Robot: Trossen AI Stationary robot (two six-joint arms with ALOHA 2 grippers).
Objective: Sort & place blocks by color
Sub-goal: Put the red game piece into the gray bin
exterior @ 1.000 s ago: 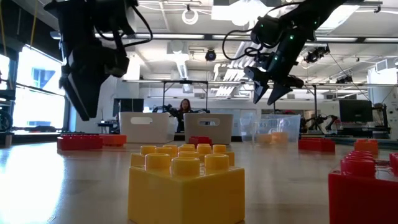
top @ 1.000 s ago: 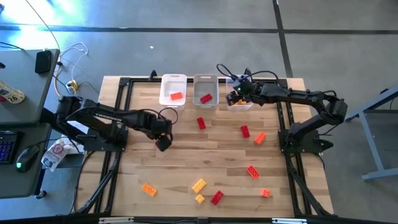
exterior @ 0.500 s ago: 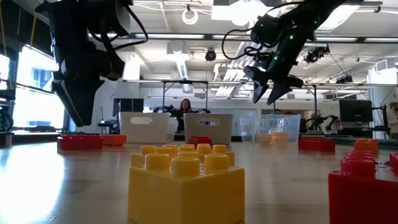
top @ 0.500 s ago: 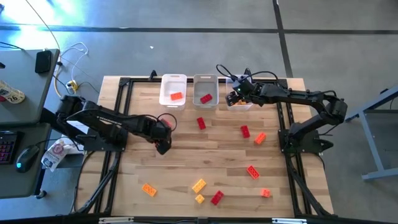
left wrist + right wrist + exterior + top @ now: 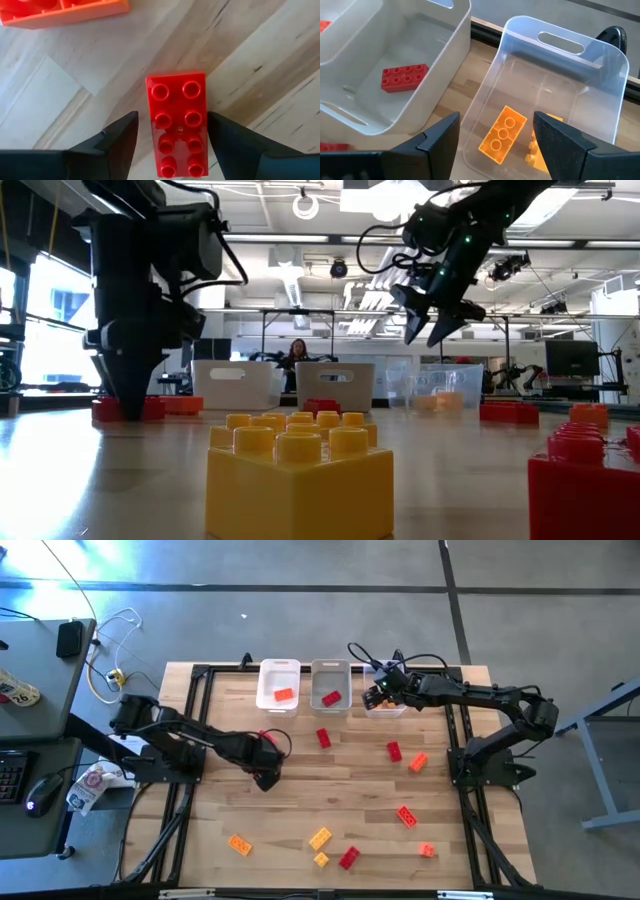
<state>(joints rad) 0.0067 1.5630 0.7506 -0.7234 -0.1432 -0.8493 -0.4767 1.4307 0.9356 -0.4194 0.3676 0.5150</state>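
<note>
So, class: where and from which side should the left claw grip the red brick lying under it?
Across its two long side walls, from straight above. The red brick lies flat, studs up, lengthwise between the open left claw fingers, with bare wood either side.

- The table (image 5: 350, 790) is pale wood in planks, with a visible grain and a matt finish.
- The red block (image 5: 177, 125) is smooth, glossy plastic with round studs.
- The orange-yellow block (image 5: 502, 134) shows the same shiny moulded plastic.
- The clear bin (image 5: 580, 75) at the right of the right wrist view is transparent plastic.
- The white bin (image 5: 435, 45) beside it is opaque, smooth plastic.
- The fingers (image 5: 112, 145) look like matt black plastic.
</note>
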